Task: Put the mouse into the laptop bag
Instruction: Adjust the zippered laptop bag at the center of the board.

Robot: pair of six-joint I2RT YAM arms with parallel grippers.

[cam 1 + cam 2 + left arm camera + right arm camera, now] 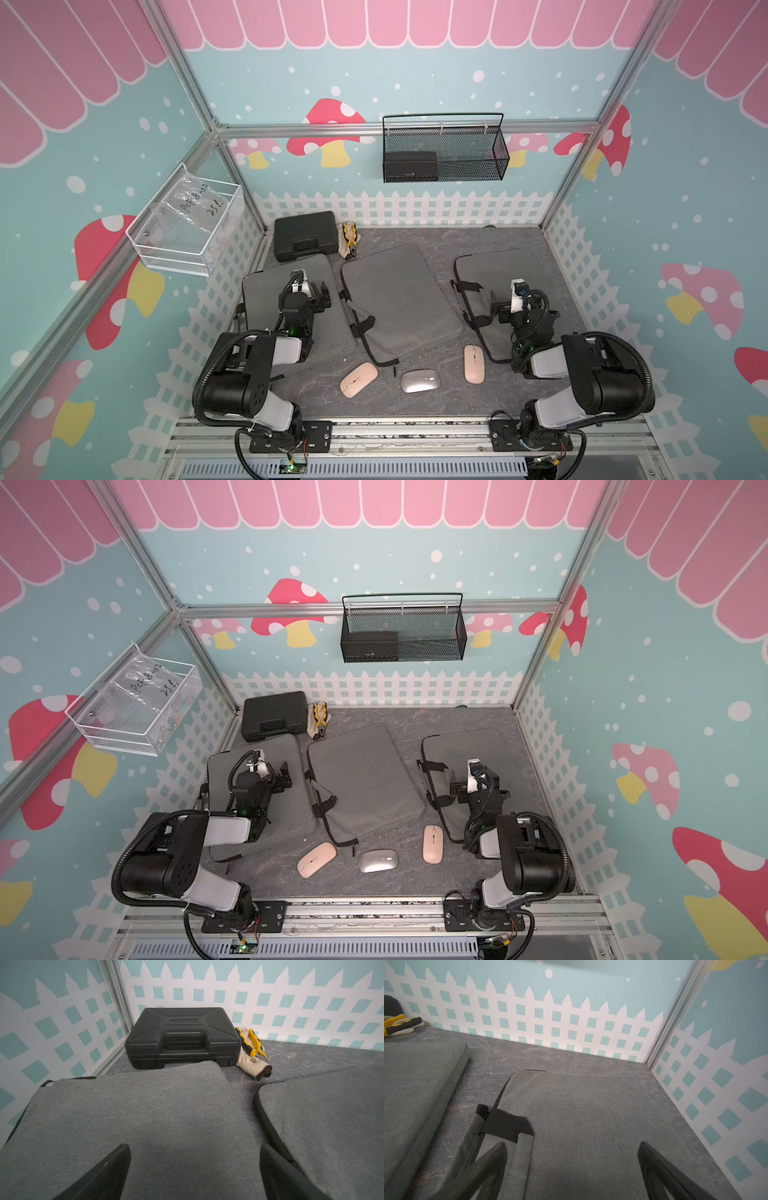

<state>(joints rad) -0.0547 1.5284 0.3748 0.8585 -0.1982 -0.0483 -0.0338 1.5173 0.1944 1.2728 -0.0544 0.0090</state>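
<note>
Your left gripper (194, 1145) hangs with its jaws spread wide and nothing between them, over the left laptop bag (262, 299), a grey one lying flat by the left wall. Behind that bag, in the far left corner, sits a closed black tool case (305, 235). Just beside the case, yellow-handled pliers (351, 237) lie on a knitted glove (249, 1061). Next comes the middle laptop bag (399, 299), set at a slant, its black-trimmed handles on the side facing the left bag. In front of it, on the bare table (415, 401), you have three mice, none of them in a bag: a pink mouse (358, 379) lying askew, a silver mouse (420, 380) close to its right, and a second pink mouse (474, 364) just beside the near edge of the right laptop bag (490, 266). Over that bag, near its black strap, your right gripper (572, 1143) is likewise wide open and empty.
</note>
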